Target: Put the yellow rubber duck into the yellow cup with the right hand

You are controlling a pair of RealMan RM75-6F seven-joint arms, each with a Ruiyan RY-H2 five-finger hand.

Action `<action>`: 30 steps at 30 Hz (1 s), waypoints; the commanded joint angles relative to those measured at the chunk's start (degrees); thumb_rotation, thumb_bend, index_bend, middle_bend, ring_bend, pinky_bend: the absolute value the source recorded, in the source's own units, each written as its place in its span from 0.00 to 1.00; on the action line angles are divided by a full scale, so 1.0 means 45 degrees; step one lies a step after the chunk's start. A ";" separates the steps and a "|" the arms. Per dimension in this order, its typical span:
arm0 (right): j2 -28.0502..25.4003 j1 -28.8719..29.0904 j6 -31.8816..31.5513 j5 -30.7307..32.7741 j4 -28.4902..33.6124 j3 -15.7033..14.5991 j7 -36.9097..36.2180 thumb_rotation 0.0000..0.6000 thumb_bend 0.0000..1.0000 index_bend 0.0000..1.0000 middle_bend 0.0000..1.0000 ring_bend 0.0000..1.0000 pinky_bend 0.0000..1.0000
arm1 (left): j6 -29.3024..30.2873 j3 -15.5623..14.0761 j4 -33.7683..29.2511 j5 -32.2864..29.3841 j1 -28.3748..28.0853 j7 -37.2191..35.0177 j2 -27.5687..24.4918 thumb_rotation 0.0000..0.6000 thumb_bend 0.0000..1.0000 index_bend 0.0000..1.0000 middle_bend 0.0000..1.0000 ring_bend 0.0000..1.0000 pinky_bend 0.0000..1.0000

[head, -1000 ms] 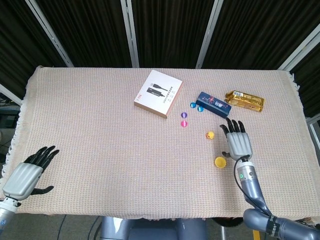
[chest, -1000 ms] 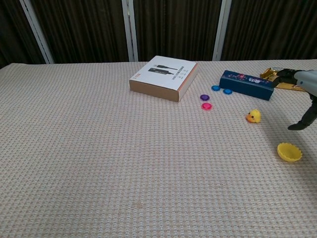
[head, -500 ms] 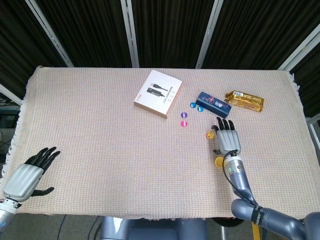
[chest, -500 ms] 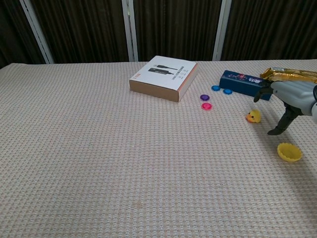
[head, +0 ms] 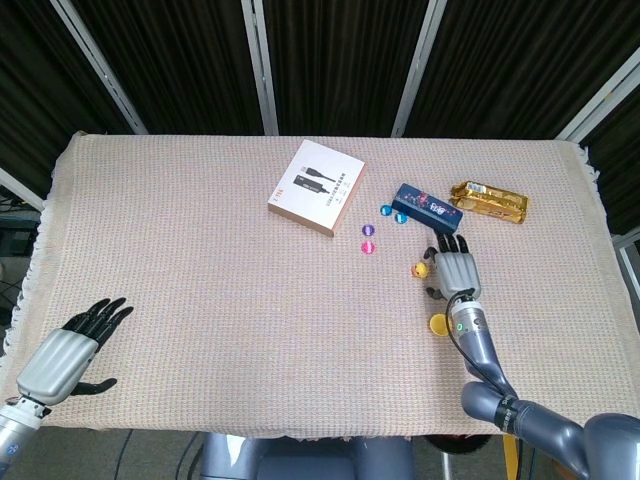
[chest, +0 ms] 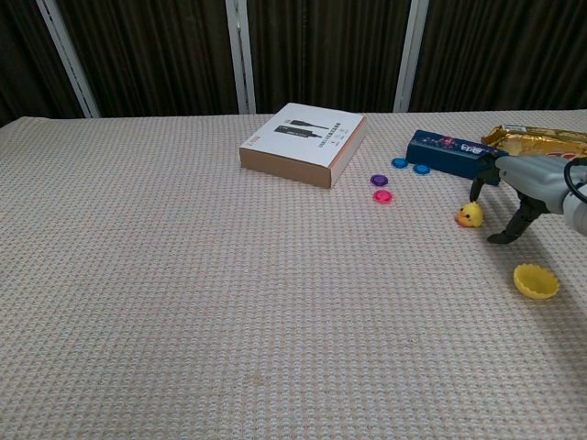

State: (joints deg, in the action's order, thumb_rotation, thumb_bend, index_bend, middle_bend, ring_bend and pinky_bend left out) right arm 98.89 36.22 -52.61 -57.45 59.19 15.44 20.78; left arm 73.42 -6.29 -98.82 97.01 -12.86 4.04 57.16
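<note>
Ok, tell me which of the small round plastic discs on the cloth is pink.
The pink round plastic disc nearest the table's front edge, just in front of the purple round plastic disc; the two blue round plastic discs lie farther back.

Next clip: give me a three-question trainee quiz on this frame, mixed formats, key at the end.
1. True or false: the duck is inside the cup.
2. Which hand is beside the duck? A) left hand B) right hand
3. Fill in: the two blue discs lie next to the blue ____.

Key: 1 false, it sits on the cloth. 2 B. 3 box.
</note>
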 commanded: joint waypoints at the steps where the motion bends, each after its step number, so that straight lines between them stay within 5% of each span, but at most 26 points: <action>1: 0.0142 0.0082 0.0151 -0.0183 -0.0375 -0.0070 -0.0294 1.00 0.17 0.35 0.00 0.00 0.00 | -0.0053 -0.0006 0.0004 0.0012 -0.0039 -0.0015 -0.0003 1.00 0.00 0.00 0.00 0.00 0.22; 30: 0.0621 0.0208 0.0125 -0.0431 -0.1198 -0.0220 -0.0655 1.00 0.18 0.51 0.00 0.00 0.00 | -0.0317 -0.0042 -0.0028 0.0043 -0.0289 -0.0277 -0.0059 1.00 0.00 0.00 0.00 0.00 0.22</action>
State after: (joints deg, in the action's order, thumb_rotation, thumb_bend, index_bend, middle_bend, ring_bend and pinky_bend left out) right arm 101.70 37.18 -52.04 -59.37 53.83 14.47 17.86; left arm 72.00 -6.47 -98.95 97.20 -14.16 2.80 56.89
